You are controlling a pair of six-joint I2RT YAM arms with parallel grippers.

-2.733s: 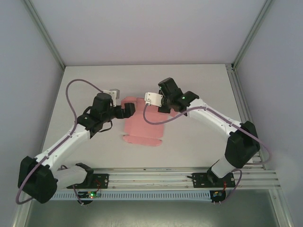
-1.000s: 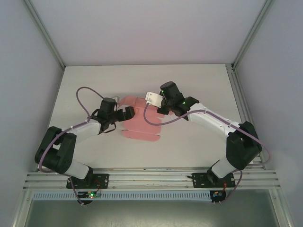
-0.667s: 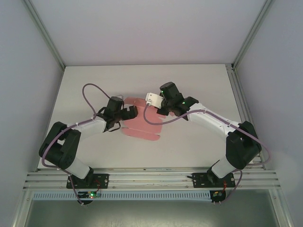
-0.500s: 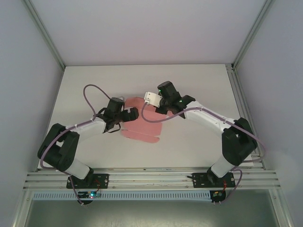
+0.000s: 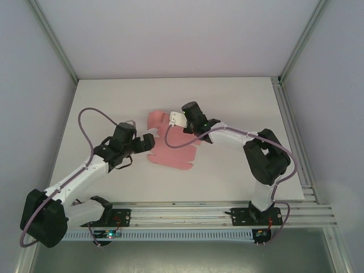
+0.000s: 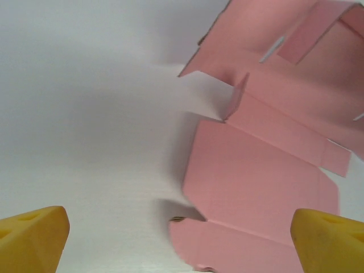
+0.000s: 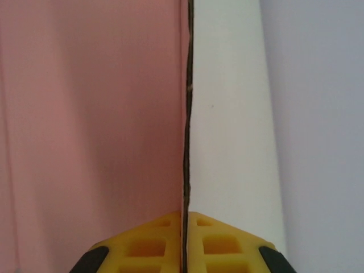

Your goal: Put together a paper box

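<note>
Our right gripper (image 7: 185, 220) is pinching a thin edge of the pink die-cut paper box sheet (image 5: 175, 152) lying below it, we judge to fold a wall up, while our left gripper (image 5: 147, 142) is hovering beside it, jaws spread wide, ready to brace.

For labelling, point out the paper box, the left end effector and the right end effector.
paper box (image 5: 170, 156), top view, flat middle panel.
left end effector (image 5: 149, 142), top view, between its open fingertips.
right end effector (image 7: 186, 219), right wrist view, where the fingertips meet.
</note>
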